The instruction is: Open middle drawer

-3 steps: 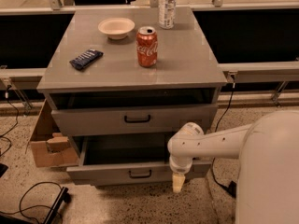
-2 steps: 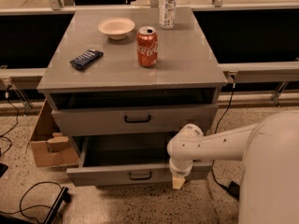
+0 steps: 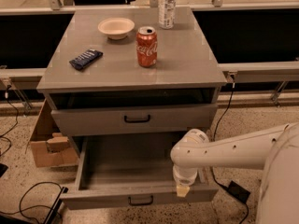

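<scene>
The grey cabinet [image 3: 131, 69] has its top drawer [image 3: 93, 120], with a black bar handle, only slightly out, with a dark gap above it. Below it the middle drawer [image 3: 103, 200] stands pulled far out toward me, showing its bare inside [image 3: 126, 164] and its small black handle [image 3: 140, 200]. My gripper [image 3: 182, 190] hangs from the white arm [image 3: 233, 148], pointing down at the top edge of this drawer's front, right of the handle. The lowest drawer is hidden under the open one.
On the cabinet top stand a red cola can [image 3: 146, 46], a white bowl [image 3: 116, 27], a clear bottle [image 3: 167, 6] and a dark snack bar [image 3: 85, 59]. A cardboard box [image 3: 46, 146] sits on the floor at the left. Cables [image 3: 32, 195] lie at the front left and at the right.
The middle drawer has slid further out toward me, and my gripper has moved with its front edge, toward me.
</scene>
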`<state>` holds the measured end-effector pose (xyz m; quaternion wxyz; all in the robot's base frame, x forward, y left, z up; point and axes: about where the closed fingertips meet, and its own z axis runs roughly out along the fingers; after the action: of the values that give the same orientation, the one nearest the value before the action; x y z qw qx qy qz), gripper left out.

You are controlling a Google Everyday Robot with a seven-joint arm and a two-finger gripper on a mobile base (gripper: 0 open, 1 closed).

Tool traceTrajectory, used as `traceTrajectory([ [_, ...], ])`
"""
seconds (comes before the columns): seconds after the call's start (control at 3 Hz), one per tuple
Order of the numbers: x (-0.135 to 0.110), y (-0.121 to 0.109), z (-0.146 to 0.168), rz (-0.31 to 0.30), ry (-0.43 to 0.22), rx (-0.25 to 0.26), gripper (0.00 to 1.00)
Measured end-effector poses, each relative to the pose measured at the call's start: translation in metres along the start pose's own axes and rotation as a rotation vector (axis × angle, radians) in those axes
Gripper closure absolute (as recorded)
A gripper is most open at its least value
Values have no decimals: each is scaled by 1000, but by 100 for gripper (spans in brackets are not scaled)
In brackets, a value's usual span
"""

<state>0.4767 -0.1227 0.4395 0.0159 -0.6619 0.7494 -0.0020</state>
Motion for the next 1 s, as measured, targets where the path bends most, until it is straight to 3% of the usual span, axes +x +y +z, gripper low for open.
traceTrajectory([
  [0.33,0,1,1,-1,1,-2,85],
  [1.0,1,3,3,-1,2,-7,41],
])
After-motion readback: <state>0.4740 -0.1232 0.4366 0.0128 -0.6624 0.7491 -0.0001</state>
